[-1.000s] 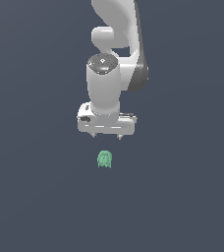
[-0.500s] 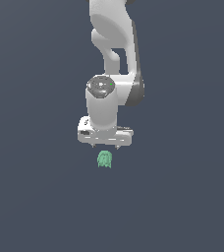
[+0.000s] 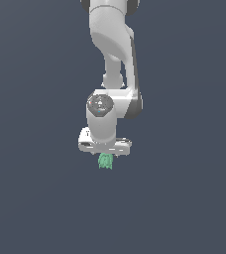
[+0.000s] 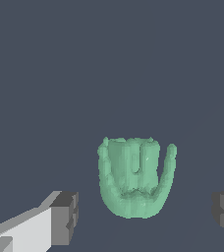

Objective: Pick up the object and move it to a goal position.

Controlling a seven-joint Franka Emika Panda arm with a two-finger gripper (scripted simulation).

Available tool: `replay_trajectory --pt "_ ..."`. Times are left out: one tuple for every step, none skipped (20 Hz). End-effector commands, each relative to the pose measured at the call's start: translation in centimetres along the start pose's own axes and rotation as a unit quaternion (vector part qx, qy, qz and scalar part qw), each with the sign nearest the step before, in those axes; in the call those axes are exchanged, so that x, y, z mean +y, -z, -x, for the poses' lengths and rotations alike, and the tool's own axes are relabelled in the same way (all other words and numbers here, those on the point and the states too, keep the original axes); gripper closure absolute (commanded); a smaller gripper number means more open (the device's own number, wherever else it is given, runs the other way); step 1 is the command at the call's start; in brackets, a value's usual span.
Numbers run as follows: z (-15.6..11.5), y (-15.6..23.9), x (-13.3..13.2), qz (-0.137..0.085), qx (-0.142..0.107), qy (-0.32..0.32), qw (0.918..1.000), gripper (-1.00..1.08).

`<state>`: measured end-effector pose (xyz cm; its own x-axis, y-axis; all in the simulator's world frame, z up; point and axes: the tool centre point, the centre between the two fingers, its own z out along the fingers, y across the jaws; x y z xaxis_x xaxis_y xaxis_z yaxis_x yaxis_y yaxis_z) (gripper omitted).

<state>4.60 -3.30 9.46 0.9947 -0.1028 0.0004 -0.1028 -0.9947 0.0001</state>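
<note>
Wrist view first: one mint-green banana clump (image 4: 133, 182), sitting squarely in the gap between two dark finger pads (image 4: 67, 216), one pad on each side and clear daylight on both flanks. Gripper (image 4: 146, 214) spread wide, holding nothing, no contact with the clump on either side. Lobes running away from the camera, fanned side by side across the gap, joined at a rounded base nearest the pads; dark stem end not made out from here. Clump clearly narrower than the opening, so plenty of room for a squeeze across its width.

Over to the exterior view: single white arm, wrist pointing straight down, hand low over the plain dark floor (image 3: 35, 208). Clump (image 3: 105, 161) peeking out directly beneath the gripper (image 3: 105, 154), upper part hidden behind the hand, lower part in the open. Resting on the floor, by the look of it, though hard to tell exactly how far down the fingertips reach alongside it.

Count: one arm, one gripper, two fingers, one green clump, nothing else on the floor. No goal marker to be seen in either view.

Judgement: alignment looks good, centred over the target; probably only a last bit of descent, then a close across the lobes.
</note>
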Motion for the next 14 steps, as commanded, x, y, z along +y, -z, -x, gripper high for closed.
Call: replay_trajectory --pt "-0.1 -0.3 0.0 0.0 0.0 0.0 1.0 -0.92" --pt "-0.1 -0.4 0.0 0.0 0.0 0.0 1.0 -0.92" --pt "-0.1 -0.3 0.0 0.0 -0.001 0.0 1.0 -0.92" --pt "-0.1 -0.3 0.0 0.0 -0.001 0.0 1.0 -0.92" --pt "-0.1 -0.4 0.0 0.0 -0.001 0.0 1.0 -0.92" --pt "-0.1 -0.6 0.0 0.0 -0.001 0.0 1.0 -0.92" --pt "-0.1 -0.9 0.0 0.0 -0.001 0.0 1.0 -0.92" --pt "-0.1 -1.2 0.0 0.0 -0.001 0.0 1.0 -0.92" --pt "0.0 -1.6 0.0 0.0 -0.001 0.0 1.0 -0.92" --pt "0.0 -2.1 0.0 0.0 -0.001 0.0 1.0 -0.92" --pt "0.0 -2.7 0.0 0.0 -0.001 0.0 1.0 -0.92" --pt "0.0 -3.3 0.0 0.0 -0.001 0.0 1.0 -0.92" --pt "0.0 -3.8 0.0 0.0 0.0 0.0 1.0 -0.92" --pt "0.0 -4.2 0.0 0.0 0.0 0.0 1.0 -0.92"
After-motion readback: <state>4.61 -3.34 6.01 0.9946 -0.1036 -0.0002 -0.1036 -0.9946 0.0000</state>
